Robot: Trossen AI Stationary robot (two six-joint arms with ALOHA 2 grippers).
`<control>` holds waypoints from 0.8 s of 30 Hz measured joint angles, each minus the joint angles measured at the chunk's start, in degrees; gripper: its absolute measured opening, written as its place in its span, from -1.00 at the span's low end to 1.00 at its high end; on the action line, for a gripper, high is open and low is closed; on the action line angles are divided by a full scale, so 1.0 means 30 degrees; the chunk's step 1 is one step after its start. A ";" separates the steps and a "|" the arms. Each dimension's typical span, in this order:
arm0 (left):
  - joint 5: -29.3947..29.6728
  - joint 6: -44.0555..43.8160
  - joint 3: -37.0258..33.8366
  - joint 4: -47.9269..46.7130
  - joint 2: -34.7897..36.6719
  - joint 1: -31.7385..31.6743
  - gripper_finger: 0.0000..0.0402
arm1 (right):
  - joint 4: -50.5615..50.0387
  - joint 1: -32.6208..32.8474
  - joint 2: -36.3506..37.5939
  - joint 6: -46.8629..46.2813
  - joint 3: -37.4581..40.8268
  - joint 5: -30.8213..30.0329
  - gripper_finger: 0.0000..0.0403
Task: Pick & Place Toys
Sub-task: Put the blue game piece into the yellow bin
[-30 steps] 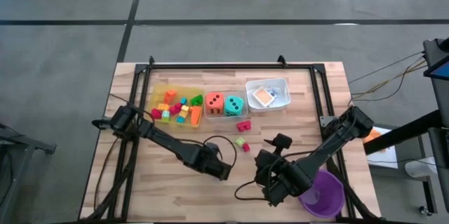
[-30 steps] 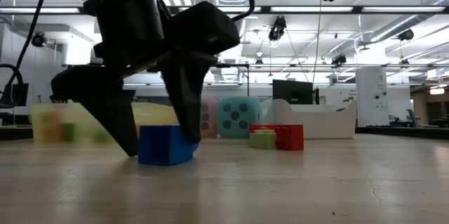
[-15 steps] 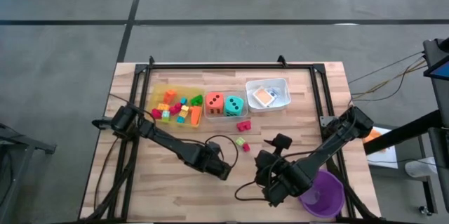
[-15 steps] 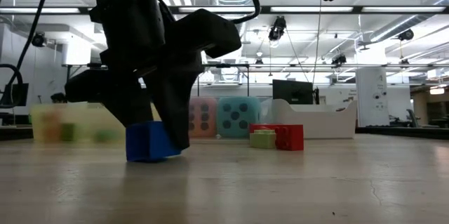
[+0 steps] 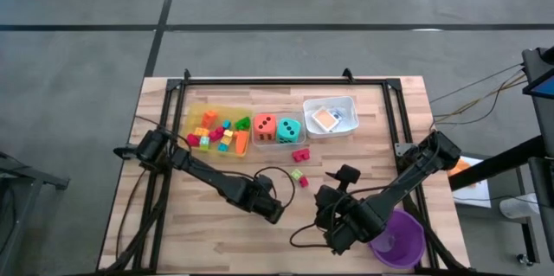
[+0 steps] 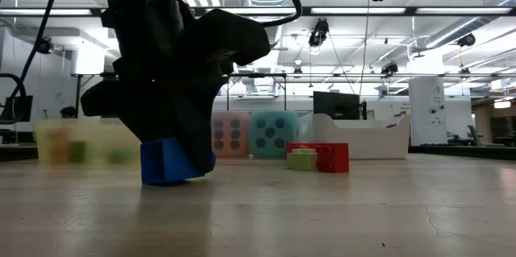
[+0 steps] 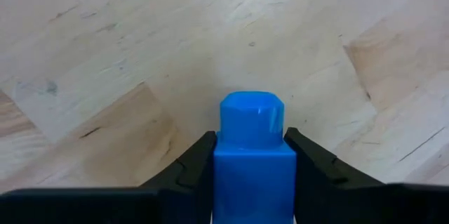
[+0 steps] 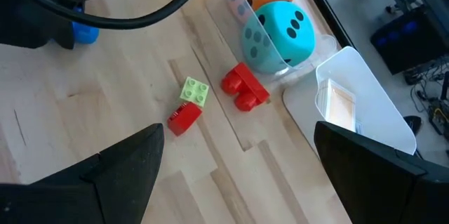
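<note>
Left wrist view: blue block [image 7: 252,155] clamped between left end effector [image 7: 251,164] fingers.

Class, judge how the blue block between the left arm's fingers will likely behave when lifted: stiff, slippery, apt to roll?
The blue block looks like hard moulded plastic, so probably stiff. Its flat sides meet the left hand squarely, so it likely won't roll. Its glossy surface might slip somewhat.

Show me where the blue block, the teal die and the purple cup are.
blue block [image 7: 252,157], left wrist view, its front face between the left gripper's fingers.
teal die [image 8: 278,33], right wrist view, its dotted side.
purple cup [image 5: 407,240], high view, its rim.
</note>
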State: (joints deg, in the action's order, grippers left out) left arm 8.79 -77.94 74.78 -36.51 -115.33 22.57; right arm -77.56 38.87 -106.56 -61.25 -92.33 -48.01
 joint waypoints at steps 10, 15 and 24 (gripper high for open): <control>0.1435 0.1694 -0.0058 -0.0175 0.0459 -0.0160 -0.38 | 0.0014 0.0000 0.0000 0.0493 0.0000 0.0000 0.81; 0.2425 0.2229 -0.0058 -0.0395 0.1680 -0.0124 -0.38 | 0.0034 0.0000 0.0000 0.0506 0.0000 0.0000 0.81; 0.3778 0.3143 -0.0051 -0.1223 0.3898 -0.0275 -0.38 | 0.0072 -0.0007 0.0000 0.0561 0.0000 -0.0008 0.81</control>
State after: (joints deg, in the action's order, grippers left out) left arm 20.12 -68.52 74.63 -40.18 -103.63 21.74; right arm -77.34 38.85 -106.56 -59.57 -92.33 -48.03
